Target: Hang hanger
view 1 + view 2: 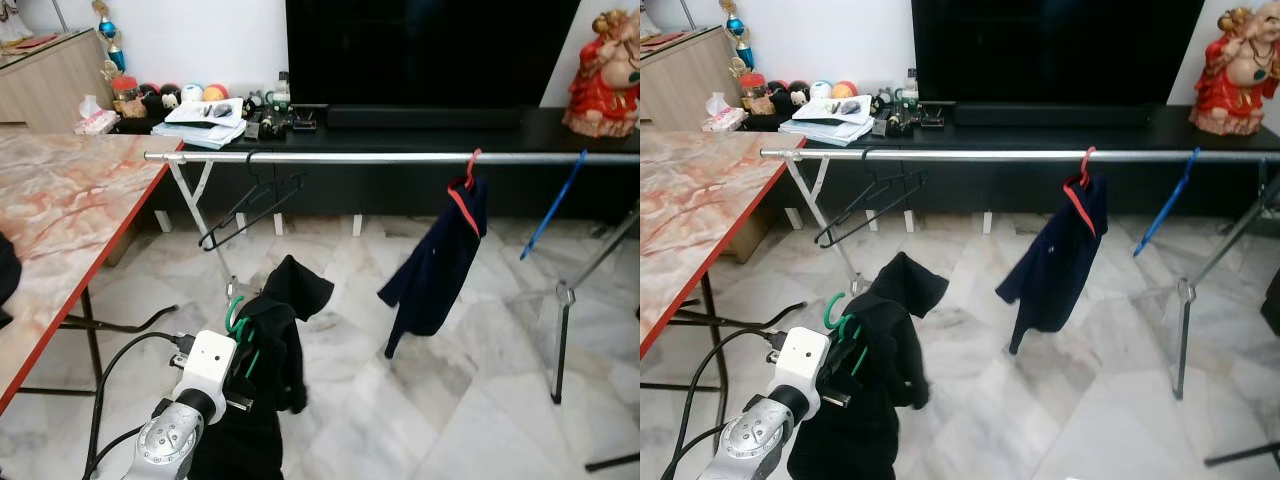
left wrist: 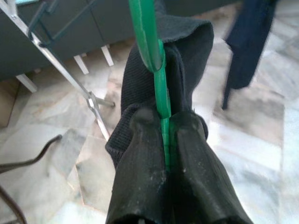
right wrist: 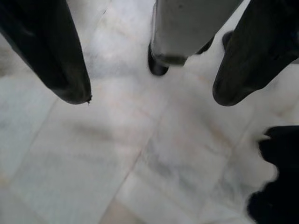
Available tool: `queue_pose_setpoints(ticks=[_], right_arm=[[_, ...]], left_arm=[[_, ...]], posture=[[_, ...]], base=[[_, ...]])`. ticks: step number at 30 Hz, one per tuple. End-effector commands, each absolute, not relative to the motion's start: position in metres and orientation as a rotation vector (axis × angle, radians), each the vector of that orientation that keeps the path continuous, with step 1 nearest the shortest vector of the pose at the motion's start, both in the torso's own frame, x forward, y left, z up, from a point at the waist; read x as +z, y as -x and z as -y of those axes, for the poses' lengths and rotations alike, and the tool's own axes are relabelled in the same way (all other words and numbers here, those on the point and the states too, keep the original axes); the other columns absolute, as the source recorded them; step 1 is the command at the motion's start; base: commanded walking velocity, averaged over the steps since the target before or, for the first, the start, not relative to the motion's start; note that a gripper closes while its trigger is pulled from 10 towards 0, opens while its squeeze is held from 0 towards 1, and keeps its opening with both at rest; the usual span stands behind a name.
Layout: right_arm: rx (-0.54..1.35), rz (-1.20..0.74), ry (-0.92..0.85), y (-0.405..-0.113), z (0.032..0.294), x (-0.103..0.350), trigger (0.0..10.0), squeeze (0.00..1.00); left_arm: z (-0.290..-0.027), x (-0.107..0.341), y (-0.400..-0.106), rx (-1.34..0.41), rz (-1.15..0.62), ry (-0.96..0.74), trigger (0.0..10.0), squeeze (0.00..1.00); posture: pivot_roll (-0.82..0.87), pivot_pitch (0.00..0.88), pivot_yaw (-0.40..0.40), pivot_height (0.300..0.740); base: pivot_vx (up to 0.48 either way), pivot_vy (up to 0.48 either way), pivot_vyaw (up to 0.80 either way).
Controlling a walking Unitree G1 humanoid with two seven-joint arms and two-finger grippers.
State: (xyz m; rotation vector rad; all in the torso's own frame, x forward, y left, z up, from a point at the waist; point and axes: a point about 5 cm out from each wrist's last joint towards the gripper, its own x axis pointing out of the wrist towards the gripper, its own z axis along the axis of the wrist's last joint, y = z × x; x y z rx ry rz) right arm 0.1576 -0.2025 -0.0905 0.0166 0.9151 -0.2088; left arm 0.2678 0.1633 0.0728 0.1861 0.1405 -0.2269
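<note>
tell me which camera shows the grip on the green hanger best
The left wrist view: the left gripper is shut on the green hanger, its stem between both fingers. Both eye views show the hook above the black garment and a bit of the hanger beside the gripper.

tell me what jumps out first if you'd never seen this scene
The left end effector, low in front, is shut on a green hanger draped with a black garment. Beyond it a silver rail spans the room, carrying an empty black hanger, a navy garment and a blue hanger.

Bright, even indoor light with soft floor shadows; head views sharp, both wrist views blurred at their edges.
</note>
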Motion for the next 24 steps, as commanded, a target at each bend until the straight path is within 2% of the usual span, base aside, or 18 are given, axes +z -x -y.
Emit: queue_pose_setpoints(ticks=[1,24], right_arm=[[-0.204,-0.934,-0.010,-0.1527,0.2022,-0.0928,10.0,0.00],[-0.185,-0.925,-0.004,-0.1571,0.1977,-0.0917,10.0,0.00]], left_arm=[[-0.1648,0.0795,-0.2698,-0.222,-0.110,-0.186,10.0,0.00],[-0.1631,0.0801,-0.2693,-0.236,-0.115,-0.187,10.0,0.00]], posture=[[0.09,0.056,0.054,0.740],[0.09,0.065,0.053,0.740]], base=[[-0.300,0.000,0.00],[-0.302,0.000,0.00]])
